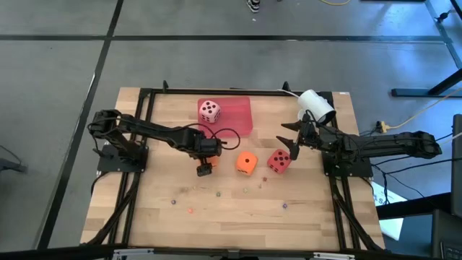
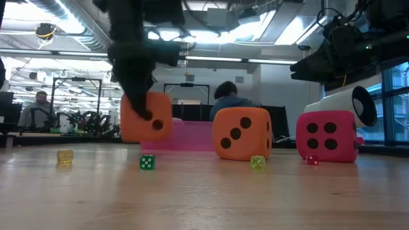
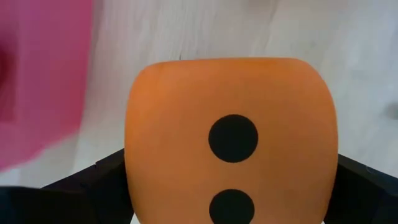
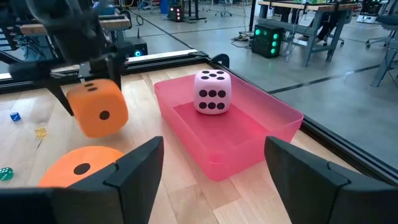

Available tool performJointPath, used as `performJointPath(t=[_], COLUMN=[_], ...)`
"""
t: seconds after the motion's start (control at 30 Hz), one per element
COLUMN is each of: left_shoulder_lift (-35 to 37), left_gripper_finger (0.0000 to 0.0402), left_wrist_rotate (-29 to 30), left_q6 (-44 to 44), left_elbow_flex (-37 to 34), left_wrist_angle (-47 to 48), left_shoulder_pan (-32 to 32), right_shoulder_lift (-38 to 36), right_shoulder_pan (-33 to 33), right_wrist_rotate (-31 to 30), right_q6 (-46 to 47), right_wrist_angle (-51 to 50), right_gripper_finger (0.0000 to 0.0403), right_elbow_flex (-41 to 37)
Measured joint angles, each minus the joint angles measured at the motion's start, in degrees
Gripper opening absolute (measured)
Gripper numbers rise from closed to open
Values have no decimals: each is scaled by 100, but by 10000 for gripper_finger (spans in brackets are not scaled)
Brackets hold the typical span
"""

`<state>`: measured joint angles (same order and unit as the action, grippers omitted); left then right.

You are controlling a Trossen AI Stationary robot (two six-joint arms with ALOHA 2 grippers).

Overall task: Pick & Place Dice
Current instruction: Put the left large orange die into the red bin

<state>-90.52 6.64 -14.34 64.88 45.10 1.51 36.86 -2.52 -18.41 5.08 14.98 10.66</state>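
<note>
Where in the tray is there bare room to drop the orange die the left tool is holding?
The red tray is bare beside the pink die, on the side toward the right arm. The left tool grips the orange die. Outside the tray: second orange die, red die.

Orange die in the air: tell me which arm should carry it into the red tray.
Left. The left gripper already holds that orange die lifted beside the red tray, where the pink die sits. The right gripper hangs open above the red die.

Left gripper (image 1: 205, 167) mid-table, jaws clamped, right gripper (image 1: 290, 147) hovering, jaws spread wide
</note>
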Motion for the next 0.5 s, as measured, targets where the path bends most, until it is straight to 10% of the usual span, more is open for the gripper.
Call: performJointPath(t=[0.5], left_shoulder_lift=[11], left_gripper_finger=[373], left_wrist_rotate=[1787], left_q6=[1701], left_elbow_flex=[1476], left_wrist_angle=[671], left_shoulder_pan=[555], right_shoulder_lift=[0], right_shoulder_pan=[2], right_wrist_rotate=[0], right_q6=[0], right_wrist_angle=[-1], right_gripper_finger=[278], right_elbow_flex=[0])
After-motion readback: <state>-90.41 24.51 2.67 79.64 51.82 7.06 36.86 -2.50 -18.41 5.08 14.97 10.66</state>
